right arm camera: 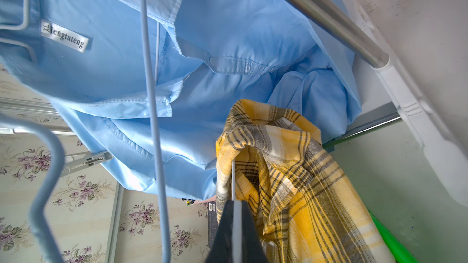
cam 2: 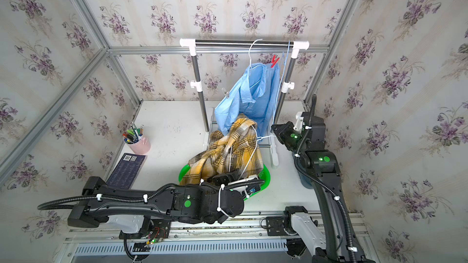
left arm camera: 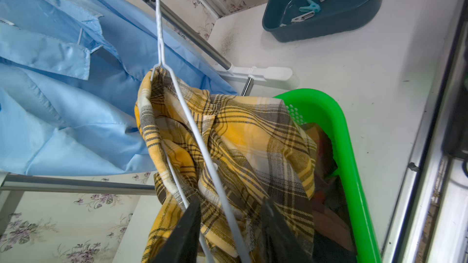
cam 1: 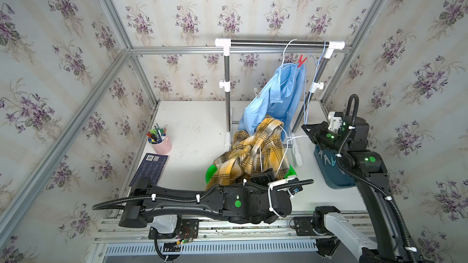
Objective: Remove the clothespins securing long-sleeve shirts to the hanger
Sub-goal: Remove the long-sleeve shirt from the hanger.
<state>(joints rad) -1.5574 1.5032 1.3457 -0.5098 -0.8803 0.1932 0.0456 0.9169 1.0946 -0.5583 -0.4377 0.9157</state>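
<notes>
Clamping the white hanger (left arm camera: 192,132) by its top, the right gripper (right arm camera: 236,202) props the plaid shirt (left arm camera: 253,142) over the green basket (left arm camera: 342,132), apparently so the left gripper (left arm camera: 230,211), jaws apart, can straddle its cloth; a red clothespin (cam 1: 301,61) grips the hanging blue shirt (cam 1: 276,89).

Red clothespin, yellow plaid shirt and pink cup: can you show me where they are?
red clothespin (cam 1: 301,61), in a top view, on the middle of its red body.
yellow plaid shirt (cam 1: 253,153), in a top view, on its crumpled middle.
pink cup (cam 1: 163,148), in a top view, on its outer side wall.
</notes>
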